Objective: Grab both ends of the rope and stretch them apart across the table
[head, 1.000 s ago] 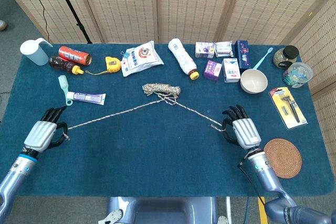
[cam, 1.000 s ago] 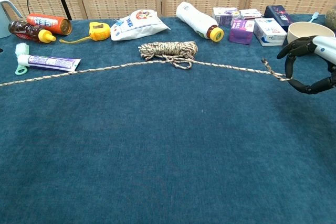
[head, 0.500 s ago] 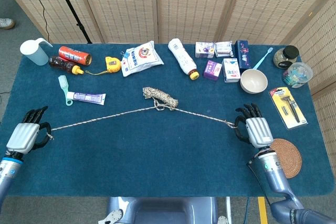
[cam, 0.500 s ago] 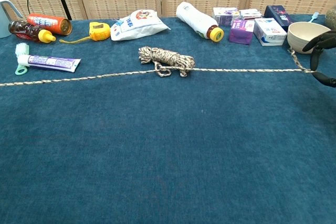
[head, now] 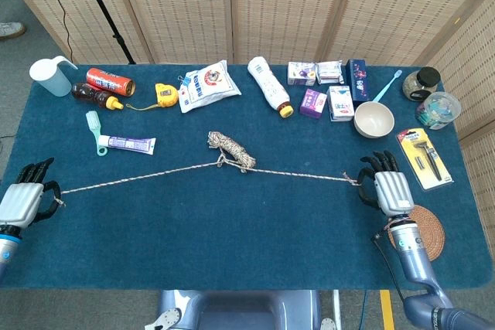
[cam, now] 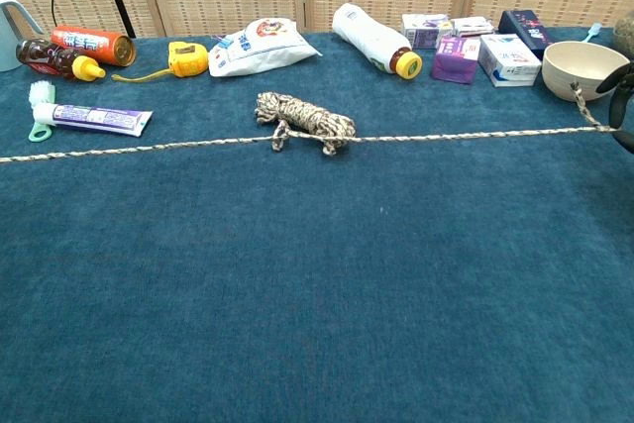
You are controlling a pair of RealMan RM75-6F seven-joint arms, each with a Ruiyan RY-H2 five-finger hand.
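Now the rope lies almost straight across the middle of the bench, with a small coiled bundle left near its centre. My left hand holds one end at the left edge of the bench, fingers closed around it. My right hand holds the other end, just beside the round woven coaster. I keep both ends low and far apart so the line runs taut. I think the bundle is not unwinding, and the pull tightens the rope around it. The toothpaste tube and white bowl lie behind the rope, apart from it.
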